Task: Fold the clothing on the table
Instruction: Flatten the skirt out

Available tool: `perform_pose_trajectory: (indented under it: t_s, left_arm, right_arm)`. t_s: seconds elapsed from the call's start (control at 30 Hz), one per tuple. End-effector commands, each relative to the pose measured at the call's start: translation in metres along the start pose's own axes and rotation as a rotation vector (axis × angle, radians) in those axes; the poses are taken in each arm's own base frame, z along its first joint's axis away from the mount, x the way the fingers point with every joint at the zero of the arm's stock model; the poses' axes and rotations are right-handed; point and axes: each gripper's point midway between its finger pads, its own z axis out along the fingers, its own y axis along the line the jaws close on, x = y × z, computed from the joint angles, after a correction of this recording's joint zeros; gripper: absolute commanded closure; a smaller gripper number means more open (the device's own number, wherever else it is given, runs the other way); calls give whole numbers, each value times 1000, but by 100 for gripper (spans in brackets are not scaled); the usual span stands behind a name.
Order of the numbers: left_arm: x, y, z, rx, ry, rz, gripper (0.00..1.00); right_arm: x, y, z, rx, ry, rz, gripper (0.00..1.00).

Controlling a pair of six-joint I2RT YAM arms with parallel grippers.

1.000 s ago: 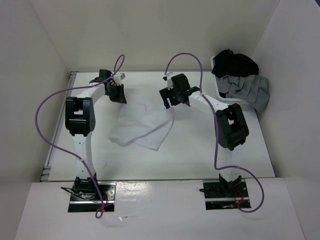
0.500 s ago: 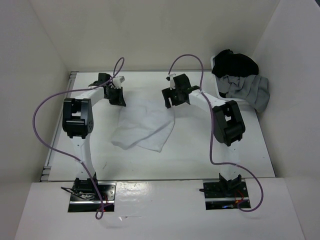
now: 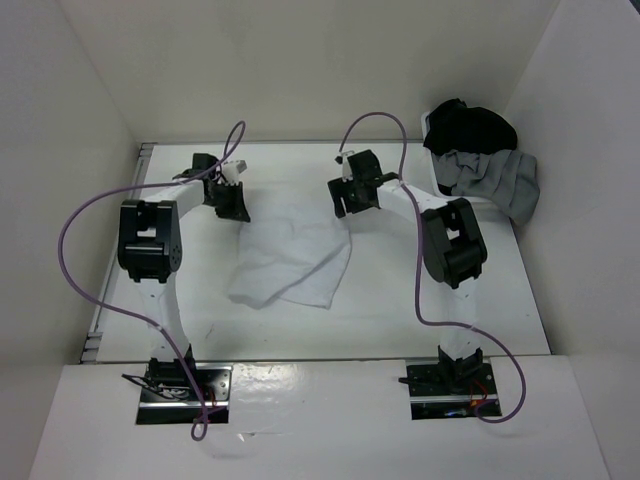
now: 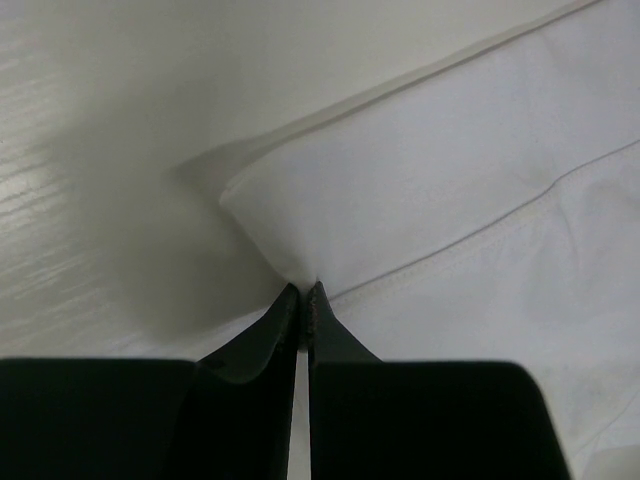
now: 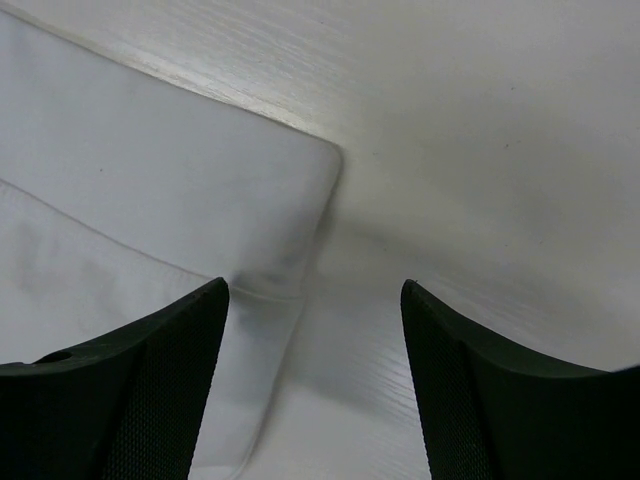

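Little of the fold is done, as I read it. The large flat white bench (image 3: 480,310) carries the thin white fabric clothing (image 3: 290,250) in the middle, between my two arms. The clothing lies loose and uneven. Its far edge is fairly straight, while its near part is rumpled, with one layer lapping over another. I see no neat crease yet, so I judge this to be the start of a first fold, with nearly all the work left.

At the far right corner stands what looks like a white tub (image 3: 437,172), though most of its shape is hidden. A black garment (image 3: 470,128) is heaped on top of it and a grey garment (image 3: 500,180) spills over its right side. Neither touches the white clothing.

My left tool (image 4: 302,290) is pressed together on the far left corner of the clothing, pinching a small peak of fabric just off the bench. My right tool (image 5: 313,288) is spread wide above the far right corner, which lies flat between its fingers, not yet gripped. That corner needs catching before both can be carried toward the near edge.
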Motion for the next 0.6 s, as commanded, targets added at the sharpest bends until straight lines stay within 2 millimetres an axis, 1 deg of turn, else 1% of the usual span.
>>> perform_pose_trajectory:
  t_s: [0.0,0.07,0.13,0.17,0.2,0.23,0.27,0.4,0.47,0.5,0.53,0.57]
  left_arm:
    - [12,-6,-12,8,30,-14,95]
    - [16,-10,-15,17,34,-16,95]
    - [17,-11,-17,17,34,-16,95]
    - [23,-13,-16,27,49,-26,95]
    - [21,-14,-19,27,41,-21,95]
    - [24,-14,-18,27,49,-26,95]
    - [22,-19,-20,31,42,-13,95]
    - [31,-21,-20,41,59,-23,95]
    - [29,-23,-23,40,51,-18,95]
    - [34,-24,-22,50,66,-27,95]
    - [32,-25,-25,50,59,-23,95]
    - [37,-29,-22,55,72,-21,95]
  right_arm:
    - [-18,-6,0,8,-40,16,27]
    - [-18,-4,0,-1,-40,16,27]
    - [-18,-4,0,-1,-40,16,29]
    - [-18,-2,0,-11,-39,16,29]
    - [-22,-2,-1,-12,-48,15,30]
    - [-18,-3,3,-12,-39,16,30]
    - [-18,0,3,-24,-39,15,31]
    - [-15,1,6,-33,-29,25,32]
    - [-15,3,6,-42,-29,25,32]
    - [-15,3,6,-42,-29,25,32]
    - [-11,4,9,-52,-19,26,34]
    - [-11,4,9,-52,-19,26,34]
